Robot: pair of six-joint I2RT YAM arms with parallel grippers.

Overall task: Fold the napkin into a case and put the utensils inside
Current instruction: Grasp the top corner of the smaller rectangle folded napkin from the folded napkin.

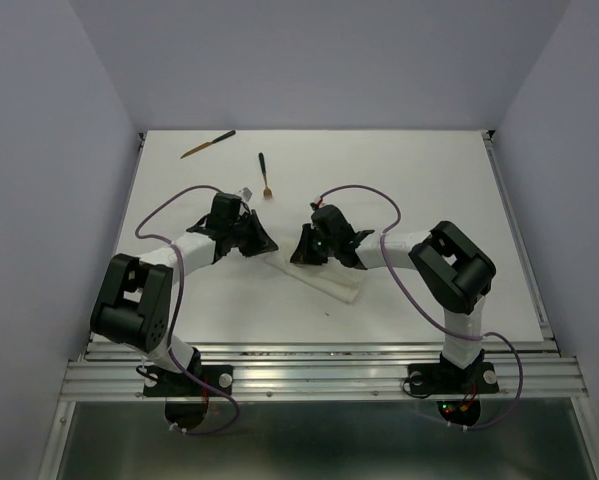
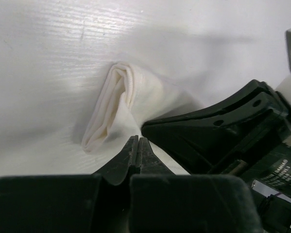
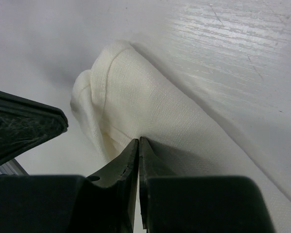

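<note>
The white napkin [image 1: 329, 283] lies folded into a long, narrow case, slanting from the table's middle toward the near right. Both grippers meet at its far-left end [image 2: 120, 99]. My left gripper [image 2: 138, 141] is shut, its tips empty just above the cloth's edge. My right gripper [image 3: 139, 141] is shut on a puckered fold of the napkin [image 3: 150, 111]. In the top view the left gripper [image 1: 262, 245] and right gripper [image 1: 301, 250] stand close together, facing each other. The utensils lie at the far left: a knife [image 1: 207, 144] and a fork [image 1: 264, 175], apart from the napkin.
The white table [image 1: 429, 180] is enclosed by pale walls on three sides. A metal rail [image 1: 319, 365] runs along the near edge by the arm bases. Purple cables [image 1: 169, 205] loop off both arms. The right gripper's black finger [image 2: 223, 124] crowds the left wrist view.
</note>
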